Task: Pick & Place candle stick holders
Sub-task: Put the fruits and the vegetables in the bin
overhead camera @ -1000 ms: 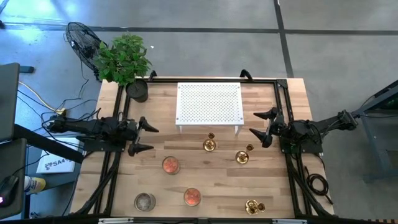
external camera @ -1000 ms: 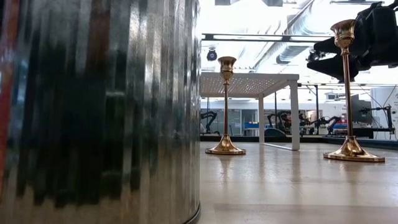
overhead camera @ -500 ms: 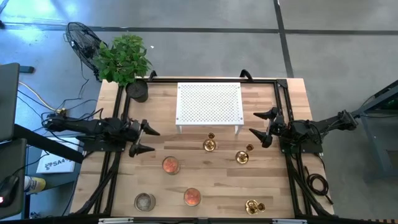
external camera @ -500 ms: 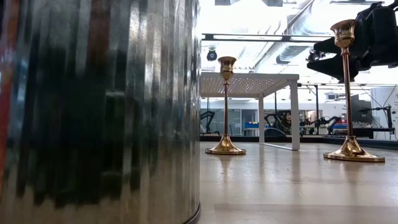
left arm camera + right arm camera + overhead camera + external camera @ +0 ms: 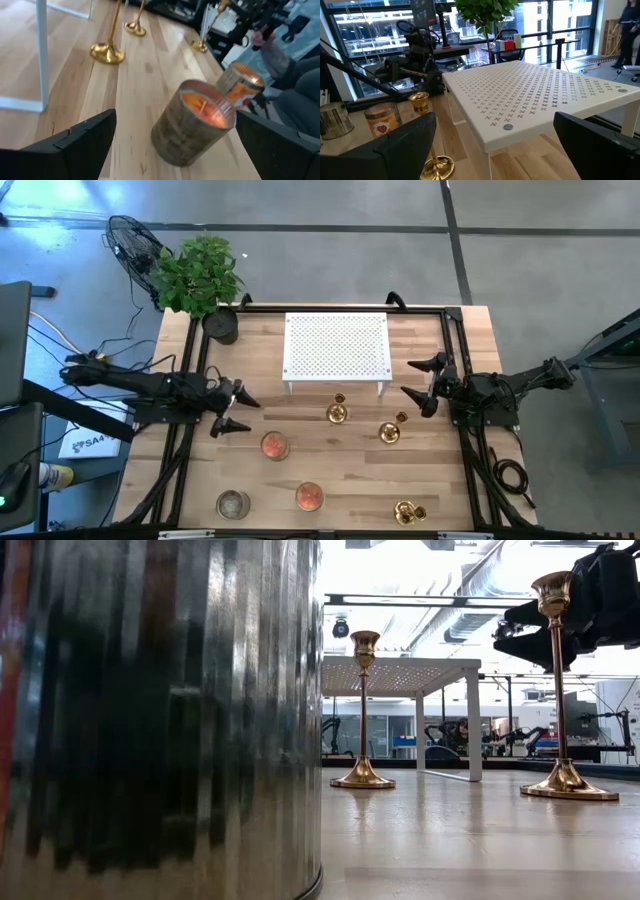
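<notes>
High view: wooden table [image 5: 330, 470] on grey concrete floor [image 5: 330, 250], both pincers spread apart.

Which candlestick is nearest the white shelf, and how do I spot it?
Start at the white perforated shelf at the far middle of the table. Just off its front edge, right of centre, stands a gold candlestick. The other two candlesticks sit farther right and nearer the front, and the round candle jars are lower and orange inside.
</notes>
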Tool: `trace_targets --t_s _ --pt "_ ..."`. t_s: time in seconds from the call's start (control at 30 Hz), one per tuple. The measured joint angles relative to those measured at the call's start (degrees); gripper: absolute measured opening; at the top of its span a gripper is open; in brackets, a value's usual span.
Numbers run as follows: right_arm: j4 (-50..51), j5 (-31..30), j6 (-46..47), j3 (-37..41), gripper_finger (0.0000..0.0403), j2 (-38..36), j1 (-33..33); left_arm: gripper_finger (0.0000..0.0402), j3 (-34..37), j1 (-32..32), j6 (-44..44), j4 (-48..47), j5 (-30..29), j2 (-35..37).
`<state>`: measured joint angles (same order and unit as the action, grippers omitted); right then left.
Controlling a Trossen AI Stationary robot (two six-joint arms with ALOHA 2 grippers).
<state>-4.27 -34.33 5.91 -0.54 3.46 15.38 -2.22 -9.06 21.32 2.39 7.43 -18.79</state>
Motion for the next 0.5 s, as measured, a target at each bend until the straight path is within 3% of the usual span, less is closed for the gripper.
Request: trace_targets --t_s 0.5 --pt "0.1 -2.8 0.5 0.0 0.0398 0.0 0.0 0.0399 -0.2 -2.4 2.3 4.2 -0.3 -10.7"
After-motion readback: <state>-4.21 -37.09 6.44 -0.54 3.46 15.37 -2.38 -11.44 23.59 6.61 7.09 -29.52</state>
